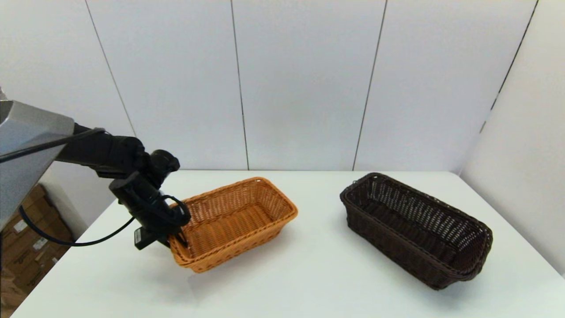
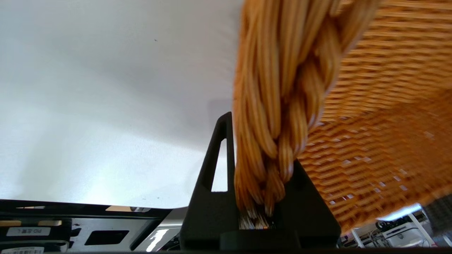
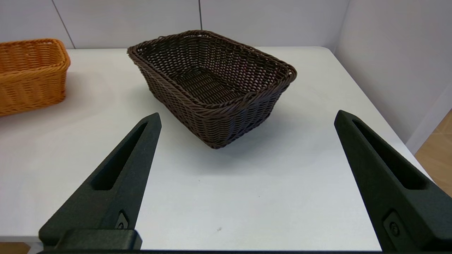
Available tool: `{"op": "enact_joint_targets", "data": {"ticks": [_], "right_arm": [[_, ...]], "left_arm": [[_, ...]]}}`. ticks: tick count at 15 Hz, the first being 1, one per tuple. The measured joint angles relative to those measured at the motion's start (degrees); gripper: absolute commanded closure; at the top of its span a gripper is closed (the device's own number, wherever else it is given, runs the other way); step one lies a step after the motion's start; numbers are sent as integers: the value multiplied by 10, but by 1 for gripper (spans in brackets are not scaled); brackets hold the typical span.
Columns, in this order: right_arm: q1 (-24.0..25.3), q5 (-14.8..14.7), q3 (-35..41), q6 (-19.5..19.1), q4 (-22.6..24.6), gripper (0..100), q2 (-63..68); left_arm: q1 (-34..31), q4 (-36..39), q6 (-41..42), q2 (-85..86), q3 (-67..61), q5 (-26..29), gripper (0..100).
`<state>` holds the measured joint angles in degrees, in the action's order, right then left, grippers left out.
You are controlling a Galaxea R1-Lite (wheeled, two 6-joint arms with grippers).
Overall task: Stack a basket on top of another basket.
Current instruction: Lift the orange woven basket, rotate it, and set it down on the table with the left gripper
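Observation:
The orange-tan basket (image 1: pixel 234 221) sits on the left half of the white table, one short end toward the left. My left gripper (image 1: pixel 178 236) is shut on the braided rim (image 2: pixel 279 106) of that end, one finger outside the wall and one inside. The left wrist view shows the rim wedged between the black fingers (image 2: pixel 220 151) of the left gripper (image 2: pixel 263 148). The dark brown basket (image 1: pixel 415 229) rests on the right half, untouched. My right gripper (image 3: pixel 248 114) hangs open near the table's front edge, facing the dark basket (image 3: pixel 212 81), apart from it. The orange basket (image 3: pixel 30 74) shows beyond.
The white table (image 1: pixel 309 274) is backed by a pale panelled wall and closed by a side wall on the right. Bare tabletop about a basket's width separates the two baskets. Cardboard boxes (image 1: pixel 26 247) stand on the floor past the left edge.

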<state>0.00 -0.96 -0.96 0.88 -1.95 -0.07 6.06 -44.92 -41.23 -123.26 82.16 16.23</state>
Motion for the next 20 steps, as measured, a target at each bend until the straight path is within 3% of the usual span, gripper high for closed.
{"op": "enact_joint_targets", "data": {"ticks": [12, 20], "right_arm": [[0, 0, 0, 0, 0, 0, 0], [0, 0, 0, 0, 0, 0, 0]], "left_arm": [[-26, -141, 124, 85, 164, 28, 100], [-23, -242, 274, 56, 292, 29, 100]]}}
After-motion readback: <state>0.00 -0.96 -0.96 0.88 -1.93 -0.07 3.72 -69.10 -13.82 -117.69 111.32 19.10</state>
